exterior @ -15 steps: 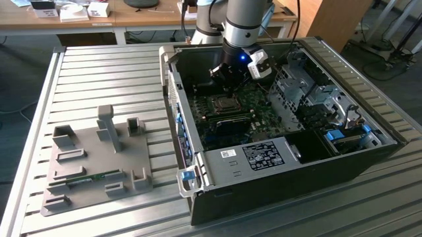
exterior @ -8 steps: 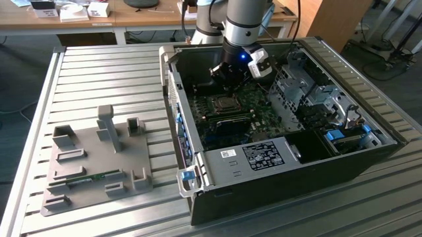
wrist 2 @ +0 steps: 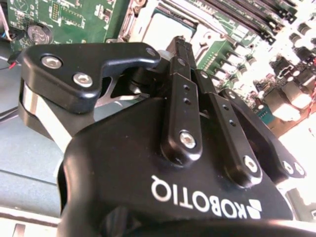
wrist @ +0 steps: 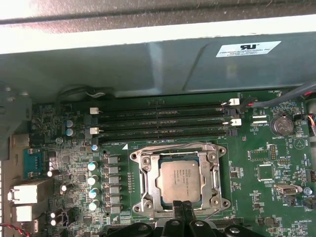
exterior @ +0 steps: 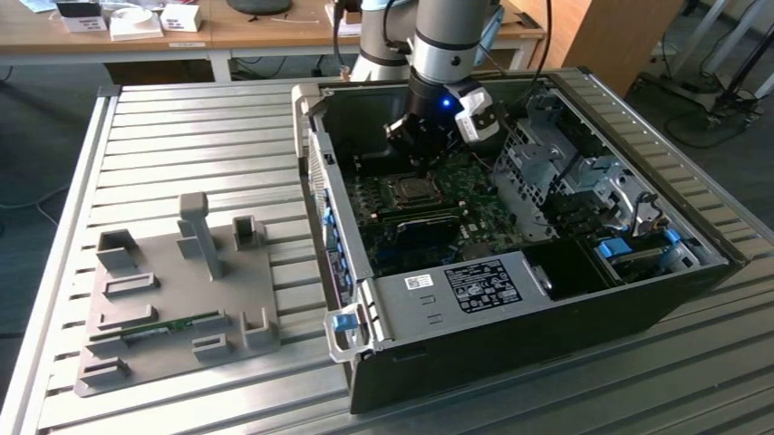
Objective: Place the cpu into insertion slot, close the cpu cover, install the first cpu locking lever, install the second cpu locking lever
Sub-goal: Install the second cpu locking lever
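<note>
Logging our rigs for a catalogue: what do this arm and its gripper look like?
The arm is a silver-grey tube with a grey joint and a small blue light at the wrist. The gripper is matte black, with linked bar fingers, silver screws and white lettering.

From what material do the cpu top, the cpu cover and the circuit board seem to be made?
The cpu top looks like matte silvery-grey metal: flat, with a dull even sheen. The cpu cover around it appears to be thin stamped metal with a brighter, shinier finish and folded edges. The circuit board looks like green-coated laminate, probably fibreglass, with fine traces showing.
</note>
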Robot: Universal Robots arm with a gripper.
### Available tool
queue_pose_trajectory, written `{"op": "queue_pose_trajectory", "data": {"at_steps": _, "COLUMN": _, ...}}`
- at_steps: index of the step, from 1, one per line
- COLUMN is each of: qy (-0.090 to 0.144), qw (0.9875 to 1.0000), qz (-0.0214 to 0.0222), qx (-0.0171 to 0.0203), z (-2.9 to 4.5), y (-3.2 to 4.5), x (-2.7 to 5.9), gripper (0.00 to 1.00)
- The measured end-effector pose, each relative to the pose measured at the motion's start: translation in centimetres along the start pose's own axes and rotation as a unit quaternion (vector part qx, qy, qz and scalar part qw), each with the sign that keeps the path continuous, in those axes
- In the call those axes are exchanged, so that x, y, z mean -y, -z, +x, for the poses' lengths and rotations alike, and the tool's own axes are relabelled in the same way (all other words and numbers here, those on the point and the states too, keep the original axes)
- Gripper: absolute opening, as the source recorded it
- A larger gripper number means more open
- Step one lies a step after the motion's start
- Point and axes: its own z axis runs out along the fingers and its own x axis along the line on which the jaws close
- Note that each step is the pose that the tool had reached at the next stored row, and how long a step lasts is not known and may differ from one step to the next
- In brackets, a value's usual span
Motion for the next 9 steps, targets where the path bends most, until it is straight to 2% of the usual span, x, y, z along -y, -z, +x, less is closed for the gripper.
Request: {"op": "queue_pose_trajectory", "data": {"at_steps": 9, "qy": 0.000, "qw": 1.0000, "qz": 0.0000, "qx": 0.0000, "z": -0.01, "y": 0.23, "x": -0.01, "gripper": 0.11}}
